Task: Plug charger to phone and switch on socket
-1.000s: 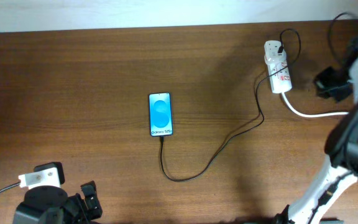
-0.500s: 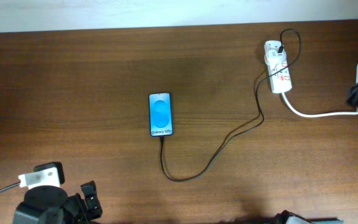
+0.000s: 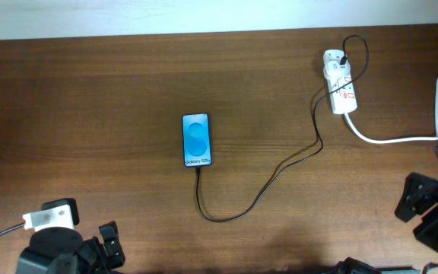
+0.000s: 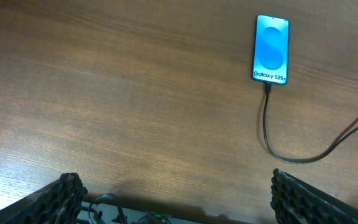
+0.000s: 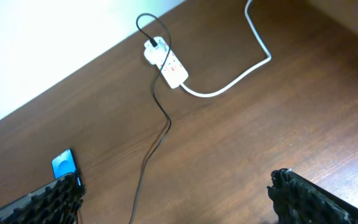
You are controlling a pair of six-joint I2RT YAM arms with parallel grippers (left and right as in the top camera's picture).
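The phone [image 3: 196, 140] lies face up mid-table, blue screen lit; it also shows in the left wrist view [image 4: 271, 50] and the right wrist view [image 5: 64, 164]. The black charger cable [image 3: 268, 183] meets the phone's near edge, loops forward, then runs to the white socket [image 3: 340, 85] at the back right. My left gripper [image 4: 179, 205] stands open over bare wood at the front left [image 3: 109, 245]. My right gripper [image 5: 179, 202] is open and empty at the front right [image 3: 420, 199], far from the socket [image 5: 166, 59].
A thick white cord [image 3: 394, 139] curves from the socket off the right edge. A cable runs from the white-bracketed camera on the left arm's wrist. The pale wall runs along the table's back edge.
The right arm has pulled back from beside the socket to the front right corner. Phone, cable, socket and left arm have not moved.
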